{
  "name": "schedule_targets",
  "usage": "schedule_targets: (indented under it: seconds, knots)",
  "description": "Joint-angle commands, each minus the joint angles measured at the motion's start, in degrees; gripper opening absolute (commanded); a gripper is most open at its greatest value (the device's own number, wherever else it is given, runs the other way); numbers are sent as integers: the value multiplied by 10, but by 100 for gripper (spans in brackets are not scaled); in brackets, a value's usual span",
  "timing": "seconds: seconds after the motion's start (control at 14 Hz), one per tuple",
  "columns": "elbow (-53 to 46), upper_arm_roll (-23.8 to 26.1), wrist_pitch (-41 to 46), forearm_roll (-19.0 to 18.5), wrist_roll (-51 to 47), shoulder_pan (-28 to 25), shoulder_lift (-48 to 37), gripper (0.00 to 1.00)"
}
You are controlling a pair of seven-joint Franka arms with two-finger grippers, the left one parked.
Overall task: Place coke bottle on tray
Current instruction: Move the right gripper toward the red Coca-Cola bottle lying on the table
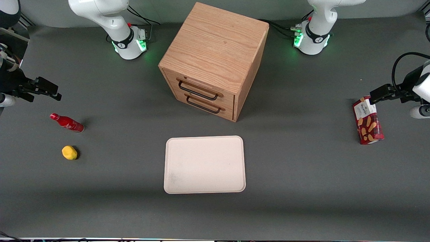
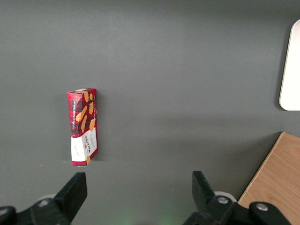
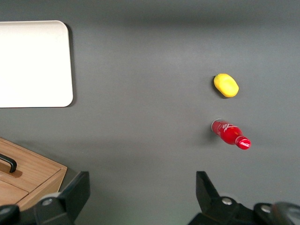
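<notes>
The coke bottle, slim and red with a red cap, appears to stand upright on the grey table toward the working arm's end. My right gripper hovers above the table, a little farther from the front camera than the bottle and apart from it. Its fingers are open with nothing between them. The cream-white tray lies flat in the middle of the table, in front of the drawer cabinet, with nothing on it.
A wooden two-drawer cabinet stands mid-table, drawers shut. A yellow lemon-like fruit sits beside the bottle, nearer the front camera. A red biscuit box lies toward the parked arm's end.
</notes>
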State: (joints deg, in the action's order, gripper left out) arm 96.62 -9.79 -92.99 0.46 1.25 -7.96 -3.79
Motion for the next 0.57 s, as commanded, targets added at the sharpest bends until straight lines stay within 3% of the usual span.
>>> schedule_targets:
  seconds: [0.0, 0.36, 0.5]
  knots:
    - [-16, 1, 20, -5, -17, -3, 5, 100]
    - [-7, -4, 18, -12, 0, -1, 6, 100]
    - [14, -18, 3, -38, 38, 1, 12, 100]
